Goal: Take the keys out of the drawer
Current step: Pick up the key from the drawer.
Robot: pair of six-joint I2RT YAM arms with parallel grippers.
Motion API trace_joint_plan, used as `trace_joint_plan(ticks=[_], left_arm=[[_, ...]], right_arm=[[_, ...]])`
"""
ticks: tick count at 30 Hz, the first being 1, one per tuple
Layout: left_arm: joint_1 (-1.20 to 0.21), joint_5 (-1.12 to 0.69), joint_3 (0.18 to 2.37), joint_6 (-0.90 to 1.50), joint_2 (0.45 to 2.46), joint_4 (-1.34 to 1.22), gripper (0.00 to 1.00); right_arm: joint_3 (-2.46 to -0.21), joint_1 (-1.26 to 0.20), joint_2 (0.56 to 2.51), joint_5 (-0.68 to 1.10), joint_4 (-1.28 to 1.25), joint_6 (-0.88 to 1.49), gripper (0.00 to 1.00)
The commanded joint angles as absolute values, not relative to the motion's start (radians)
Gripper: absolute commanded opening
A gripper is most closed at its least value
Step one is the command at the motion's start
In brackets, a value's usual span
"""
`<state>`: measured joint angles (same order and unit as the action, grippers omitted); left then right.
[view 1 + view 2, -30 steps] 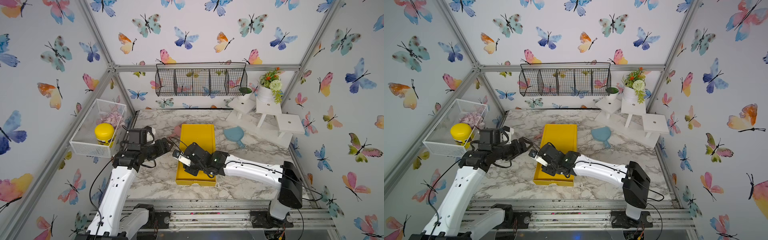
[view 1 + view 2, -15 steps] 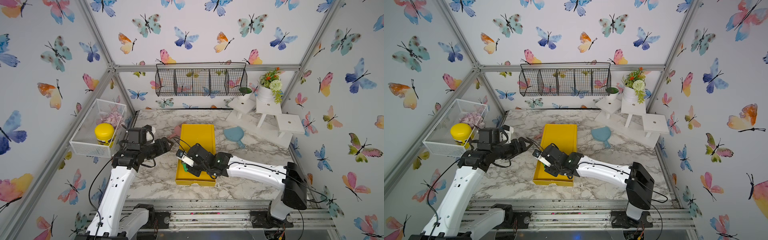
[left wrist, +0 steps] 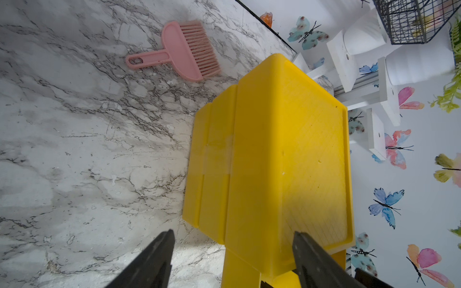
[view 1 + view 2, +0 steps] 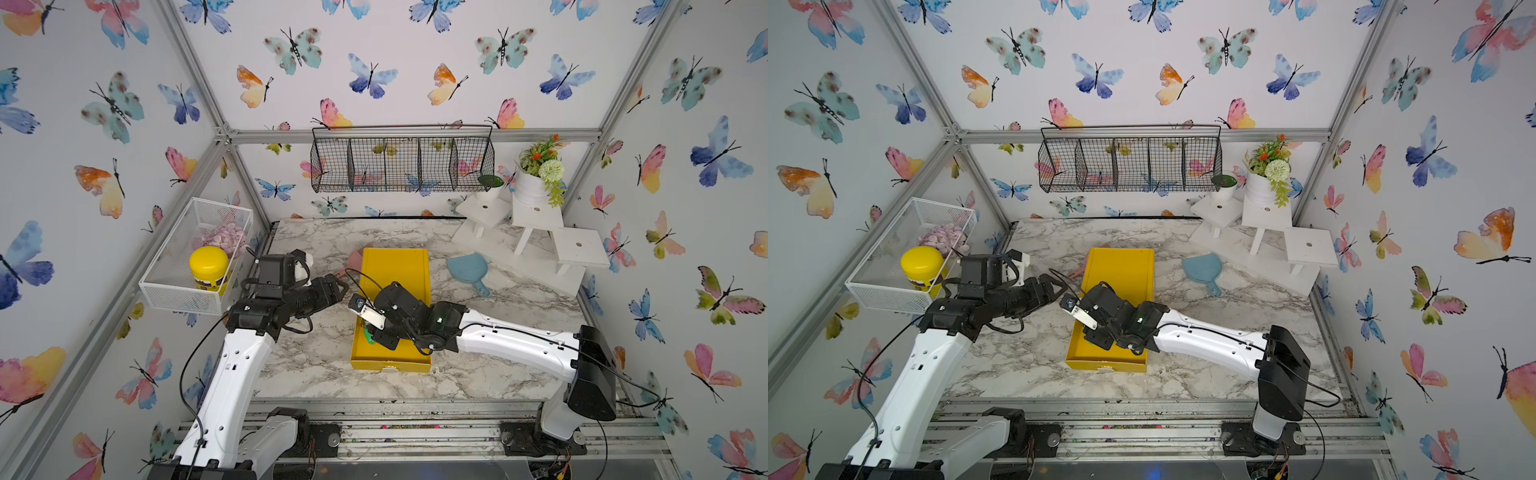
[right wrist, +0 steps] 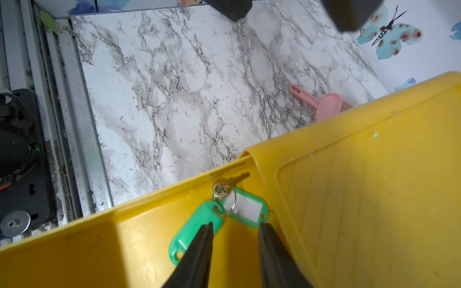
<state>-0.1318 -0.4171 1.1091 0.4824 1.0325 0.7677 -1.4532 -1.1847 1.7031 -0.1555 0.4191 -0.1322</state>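
The yellow drawer (image 4: 390, 363) is pulled out toward the table's front from its yellow cabinet (image 4: 395, 266). Keys with two green tags (image 5: 197, 229) on a ring lie in the drawer's left corner, and a bit of green (image 4: 367, 336) shows in a top view. My right gripper (image 5: 235, 225) reaches down into the drawer (image 5: 124, 249), open, its fingertips just short of the ring; one finger (image 5: 199, 249) overlaps a tag. Nothing is gripped. My left gripper (image 3: 233, 235) is open wide at the cabinet's (image 3: 274, 149) left side, seen in both top views (image 4: 340, 286) (image 4: 1057, 286).
A pink brush (image 4: 353, 259) (image 3: 179, 52) lies left of the cabinet. To its right lies a blue dustpan (image 4: 467, 270). A white mesh basket (image 4: 183, 291) with a yellow-lidded jar hangs on the left wall. A black wire basket (image 4: 401, 162) and white stands (image 4: 536, 216) with plants are at the back.
My right gripper has stayed at about the same height, near the green-tagged keys. The left arm has not moved.
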Motion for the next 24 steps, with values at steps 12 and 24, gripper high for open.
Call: trace_joint_plan(ticks=[12,24], left_arm=[[-0.135,-0.412,1.143,0.461,1.025,0.775,0.80],[-0.140,-0.415,1.141,0.459,1.020,0.773,0.80]], right_arm=[[-1.453,-1.177,1.767,-0.159,0.331,-0.097,0.38],[-1.445,-1.178,1.787,-0.161,0.284,-0.064,0.31]])
